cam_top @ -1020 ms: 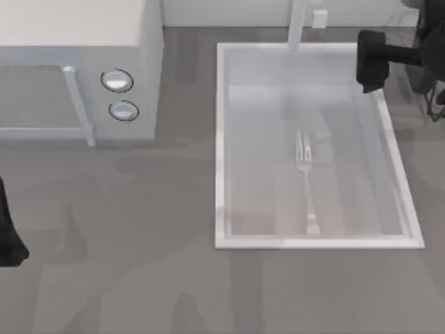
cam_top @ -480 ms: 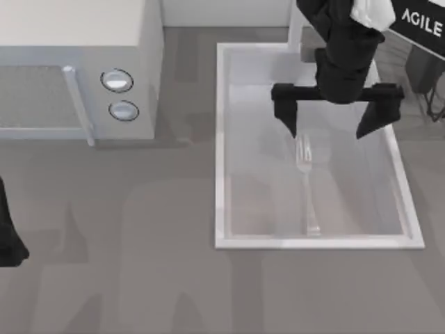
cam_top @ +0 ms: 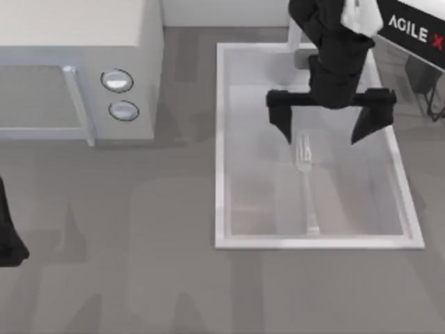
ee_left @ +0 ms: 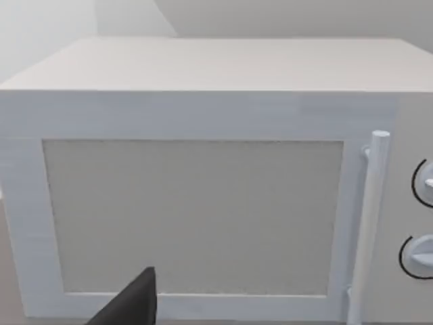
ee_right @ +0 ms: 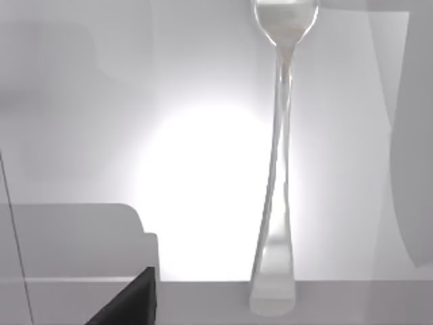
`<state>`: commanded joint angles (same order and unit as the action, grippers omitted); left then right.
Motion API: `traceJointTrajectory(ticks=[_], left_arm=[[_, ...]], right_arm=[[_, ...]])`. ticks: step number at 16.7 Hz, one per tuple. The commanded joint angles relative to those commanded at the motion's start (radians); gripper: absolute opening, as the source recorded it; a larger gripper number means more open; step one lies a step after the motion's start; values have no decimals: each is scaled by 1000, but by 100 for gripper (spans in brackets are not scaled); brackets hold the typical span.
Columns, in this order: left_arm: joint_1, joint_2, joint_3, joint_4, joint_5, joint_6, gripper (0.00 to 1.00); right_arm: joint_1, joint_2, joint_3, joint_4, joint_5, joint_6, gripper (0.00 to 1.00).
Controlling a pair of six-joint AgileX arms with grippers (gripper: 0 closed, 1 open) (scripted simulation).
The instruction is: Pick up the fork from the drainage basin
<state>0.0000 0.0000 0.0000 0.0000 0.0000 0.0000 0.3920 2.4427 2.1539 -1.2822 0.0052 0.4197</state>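
Two arms work at a plain grey bench (cam_top: 139, 278). The basin (cam_top: 221, 139), white-rimmed with pale glossy walls, is sunk into the bench's right half, and the fork (cam_top: 306, 184) lies flat on its floor, tines toward the far end and handle running toward the near wall. The right gripper (cam_top: 325, 125) hangs over the far half of the basin with its fingers (cam_top: 281, 117) spread wide, one on each side of the tines and above them, holding nothing. In the right wrist view the fork (ee_right: 277, 162) stretches along the bright basin floor, its broad handle end touching the near wall. A white microwave (cam_top: 76, 62) stands at the far left, its door and two knobs facing the left wrist camera. The left arm (cam_top: 8, 233) is parked at the bench's left edge; whether its fingers are open, I cannot tell.
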Motion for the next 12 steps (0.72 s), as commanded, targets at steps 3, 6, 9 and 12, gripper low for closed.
traceJointTrajectory(ticks=[3, 6, 9, 12], left_arm=[[0, 0, 0, 0, 0, 0, 100], [0, 0, 0, 0, 0, 0, 100], [0, 0, 0, 0, 0, 0, 100], [0, 0, 0, 0, 0, 0, 100]], right_arm=[[0, 18, -27, 39, 0, 0, 100], [2, 72, -97, 170, 1, 1, 100], [4, 138, -180, 337, 2, 2, 100], [6, 187, -235, 425, 3, 3, 100]])
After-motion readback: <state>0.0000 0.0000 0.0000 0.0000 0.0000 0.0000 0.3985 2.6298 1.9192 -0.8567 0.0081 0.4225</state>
